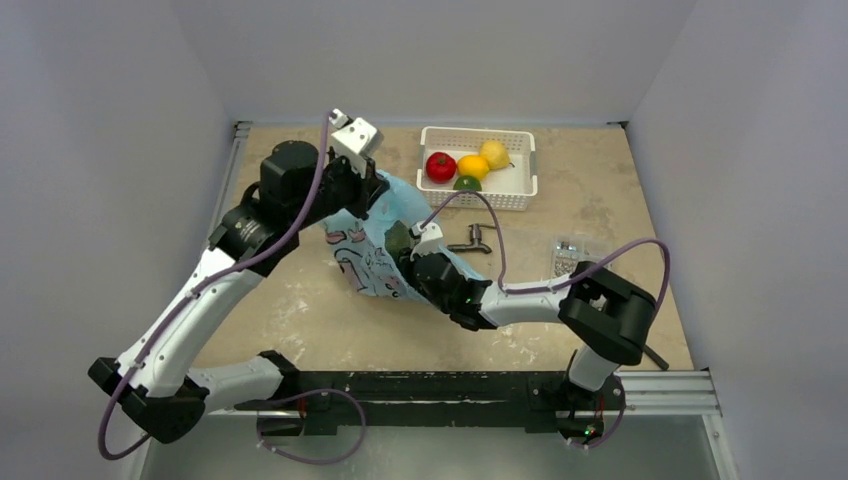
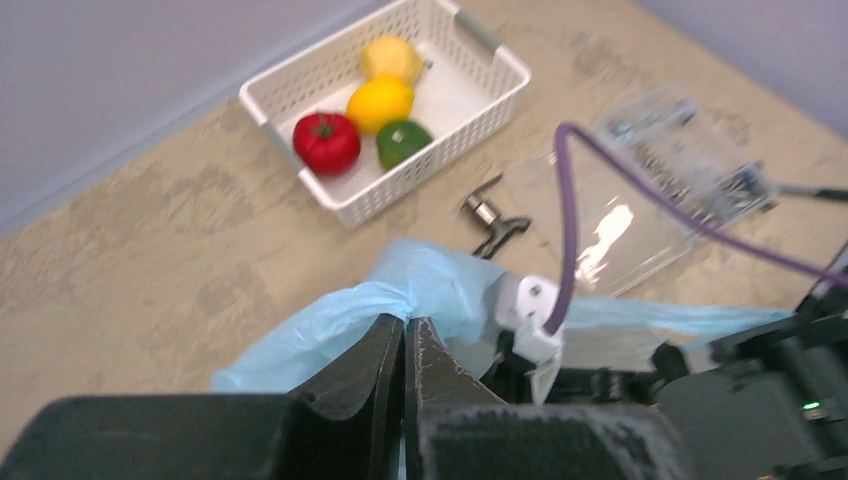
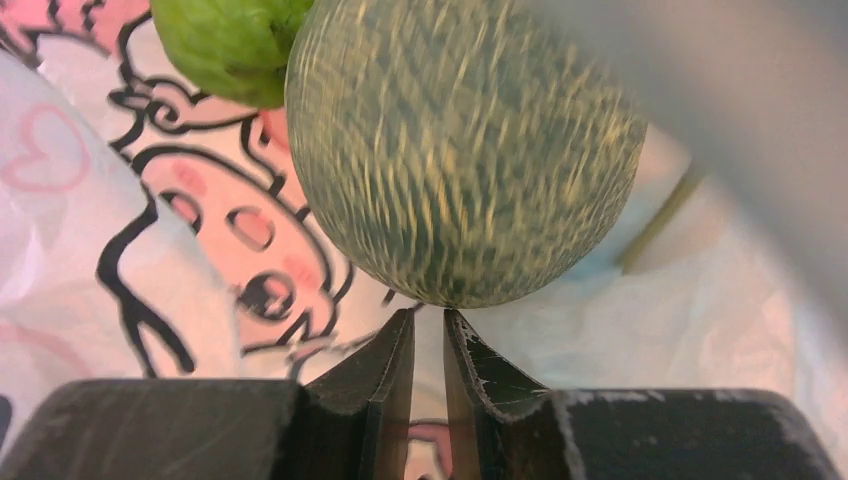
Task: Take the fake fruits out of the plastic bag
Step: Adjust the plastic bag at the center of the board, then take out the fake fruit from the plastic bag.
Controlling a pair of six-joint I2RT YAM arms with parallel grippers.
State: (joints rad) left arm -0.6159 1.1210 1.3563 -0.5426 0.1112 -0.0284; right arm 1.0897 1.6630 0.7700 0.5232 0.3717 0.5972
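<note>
Left gripper [image 2: 405, 325] is clamping the plastic bag [image 2: 420, 285]; right gripper [image 3: 428, 318] is sitting inside it.
Right jaws are standing almost closed, empty, right beneath the bumpy green ball [image 3: 465, 150]; four fake fruits [image 2: 380, 103] are lying in the white basket [image 2: 390, 195].

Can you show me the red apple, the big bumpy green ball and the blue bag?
red apple [image 1: 440, 166]: top view, middle of its shiny skin.
bumpy green ball [image 3: 465, 150]: right wrist view, middle of its netted skin.
blue bag [image 2: 430, 285]: left wrist view, crumpled top fold.
</note>
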